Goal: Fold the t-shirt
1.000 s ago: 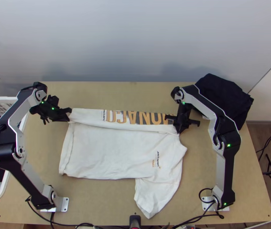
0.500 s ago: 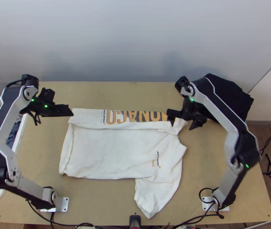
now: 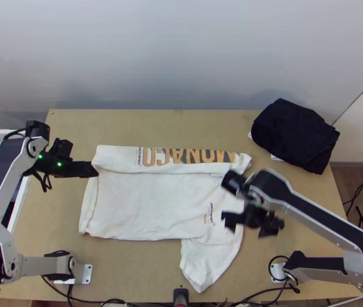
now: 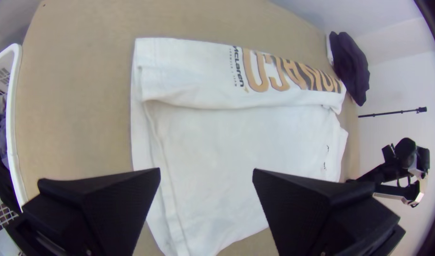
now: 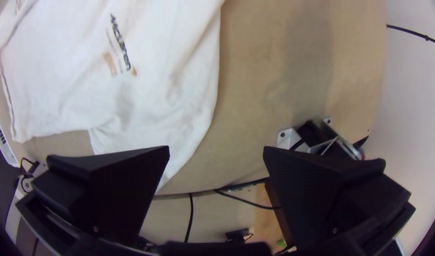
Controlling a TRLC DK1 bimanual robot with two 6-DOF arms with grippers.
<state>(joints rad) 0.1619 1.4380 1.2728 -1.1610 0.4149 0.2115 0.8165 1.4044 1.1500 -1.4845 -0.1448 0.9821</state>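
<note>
The white t-shirt (image 3: 145, 204) lies on the table with its far long side folded over in a strip that shows printed lettering. One sleeve (image 3: 209, 266) sticks out toward the near edge. Over the shirt's far left corner is my left gripper (image 3: 95, 171); in the left wrist view the left gripper (image 4: 207, 173) is open above the shirt (image 4: 217, 142), holding nothing. My right gripper (image 3: 250, 221) is above the shirt's right side and the bare table beside it. The right wrist view has the right gripper (image 5: 216, 151) open, its fingers apart, with the shirt (image 5: 155, 95) below.
A dark folded cloth pile (image 3: 296, 135) lies at the table's far right corner. At the left edge stands a white basket (image 3: 20, 197) with dark clothes. Bare table (image 3: 171, 123) stretches along the far side, and cables run along the near edge.
My right gripper has let go of the shirt's folded far right end and moved toward the near edge. The left gripper has come away from the far left corner, moving upward.
</note>
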